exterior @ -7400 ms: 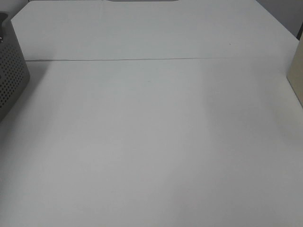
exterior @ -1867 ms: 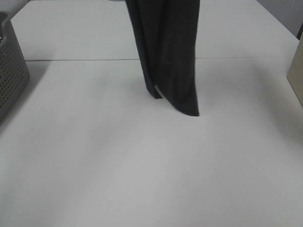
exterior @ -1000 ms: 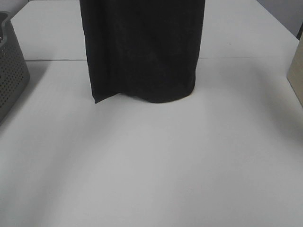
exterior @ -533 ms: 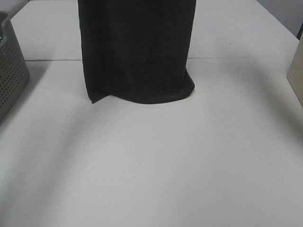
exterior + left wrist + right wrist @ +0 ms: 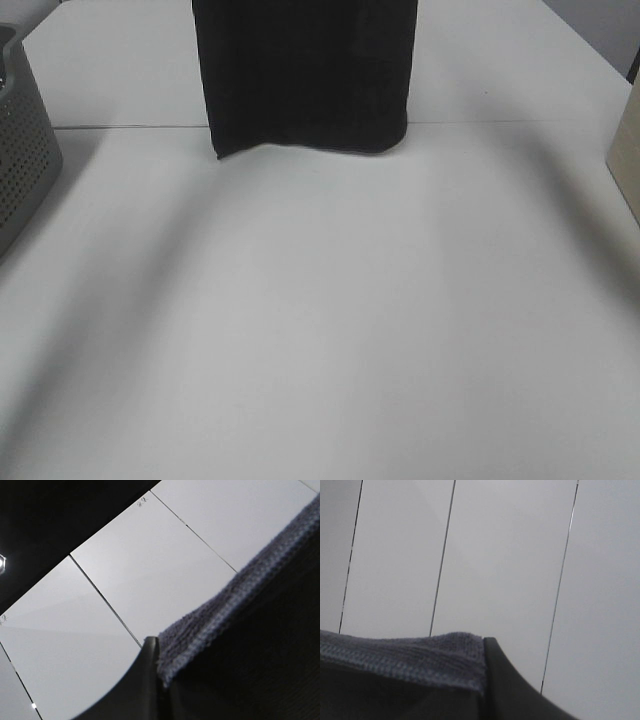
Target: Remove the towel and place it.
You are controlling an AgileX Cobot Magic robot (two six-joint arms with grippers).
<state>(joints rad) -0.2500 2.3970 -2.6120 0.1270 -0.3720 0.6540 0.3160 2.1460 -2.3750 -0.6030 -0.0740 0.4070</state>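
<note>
White table fills the overhead view, with a grey perforated basket at its left edge. Seen from its wrist camera, the left gripper has a dark finger pressed to a corner hem of the towel, apparently pinching it. The dark cloth hangs spread as a flat sheet over the far middle of the table; whether its lower hem touches cannot be told. The right gripper likewise looks clamped on the other top corner. A beige object sits at the right edge. Lifting and spreading seem done; laying the cloth down and releasing remain.
</note>
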